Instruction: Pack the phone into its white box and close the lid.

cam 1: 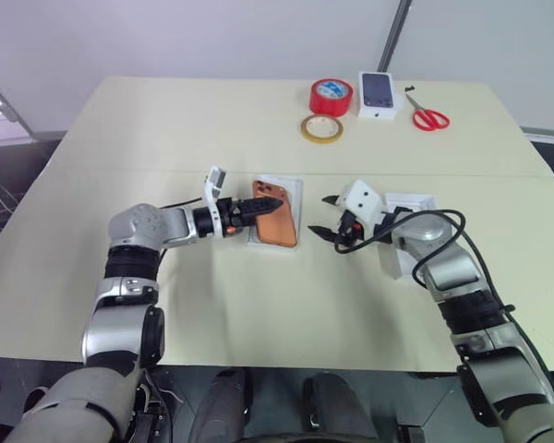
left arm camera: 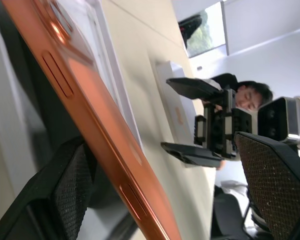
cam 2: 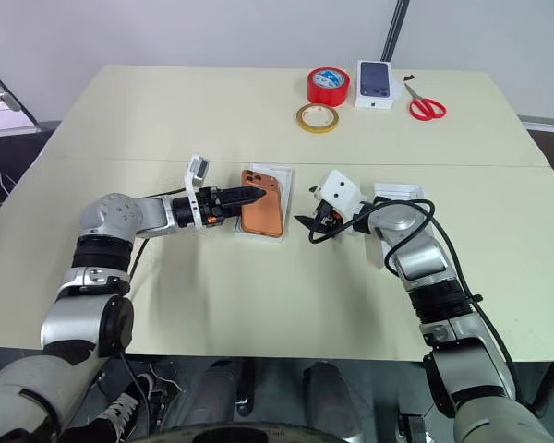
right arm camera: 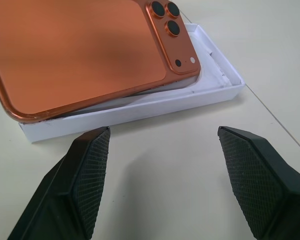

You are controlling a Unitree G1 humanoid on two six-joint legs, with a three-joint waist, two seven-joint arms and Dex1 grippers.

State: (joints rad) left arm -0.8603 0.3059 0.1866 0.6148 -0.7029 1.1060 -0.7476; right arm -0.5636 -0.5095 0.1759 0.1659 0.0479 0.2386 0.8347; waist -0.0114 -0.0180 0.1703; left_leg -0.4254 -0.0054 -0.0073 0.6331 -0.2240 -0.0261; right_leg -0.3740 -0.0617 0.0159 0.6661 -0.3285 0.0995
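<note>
At frame centre the phone [right arm camera: 85,50] lies tilted across the white box [right arm camera: 200,95], one edge riding over the rim. The left end effector [cam 1: 258,209] straddles it with fingers apart; the right end effector [cam 1: 328,220] waits apart, empty. A nudge could slide the phone onto the worktop [cam 1: 258,305].

lid [cam 1: 408,205] mostly behind right arm

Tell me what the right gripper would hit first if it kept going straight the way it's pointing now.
Most likely the white box: the right gripper, fingers open, faces its near side wall across bare table. The phone lies tilted on top, overhanging that rim, so a slightly higher path could meet the phone's edge first.
</note>
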